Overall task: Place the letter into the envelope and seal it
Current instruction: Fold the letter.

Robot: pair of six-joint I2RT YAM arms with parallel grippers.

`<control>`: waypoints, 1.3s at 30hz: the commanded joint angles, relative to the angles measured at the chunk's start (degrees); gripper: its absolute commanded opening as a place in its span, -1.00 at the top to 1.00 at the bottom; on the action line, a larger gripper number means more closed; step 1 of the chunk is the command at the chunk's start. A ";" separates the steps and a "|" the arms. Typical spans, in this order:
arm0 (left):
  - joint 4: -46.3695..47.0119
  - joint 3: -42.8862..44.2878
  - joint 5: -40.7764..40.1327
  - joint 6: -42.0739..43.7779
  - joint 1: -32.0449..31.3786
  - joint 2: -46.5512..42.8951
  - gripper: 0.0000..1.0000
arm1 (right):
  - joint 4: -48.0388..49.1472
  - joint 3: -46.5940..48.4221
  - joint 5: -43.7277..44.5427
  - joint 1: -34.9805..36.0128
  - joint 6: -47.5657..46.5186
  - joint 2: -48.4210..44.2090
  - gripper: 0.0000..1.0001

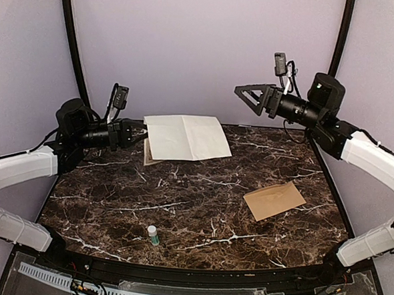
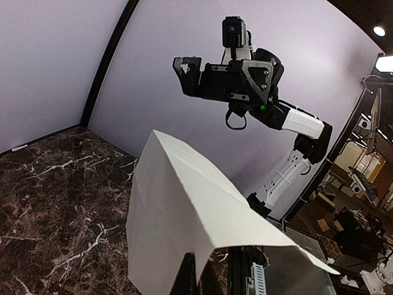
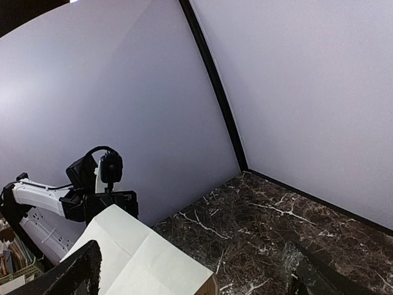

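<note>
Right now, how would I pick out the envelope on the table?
On the dark marble table, look to the right half. The envelope lies flat there, alone. It is tan-brown, unlike the larger creased cream sheet held up at the far left by the left gripper.

left arm (image 1: 22, 167): in from left, forearm level, wrist pointing right | left gripper (image 1: 139, 136): raised at far left, fingers clamped on edge of letter (image 1: 184, 139) | right arm (image 1: 377, 158): in from right, wrist level, pointing left | right gripper (image 1: 247, 98): raised at far right, jaws spread wide
</note>
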 commanded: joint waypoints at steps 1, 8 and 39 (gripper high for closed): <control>-4.96 2.41 3.82 3.83 -0.26 -1.45 1.00 | -10.01 6.89 -6.73 0.39 -5.98 3.00 -0.97; -10.55 4.29 7.99 5.78 -0.26 -1.01 1.00 | -25.65 17.82 -11.56 4.66 -14.62 10.35 -0.95; -22.27 12.61 16.73 11.14 -6.49 6.20 1.00 | -60.52 39.14 -27.40 12.25 -33.73 29.26 -0.13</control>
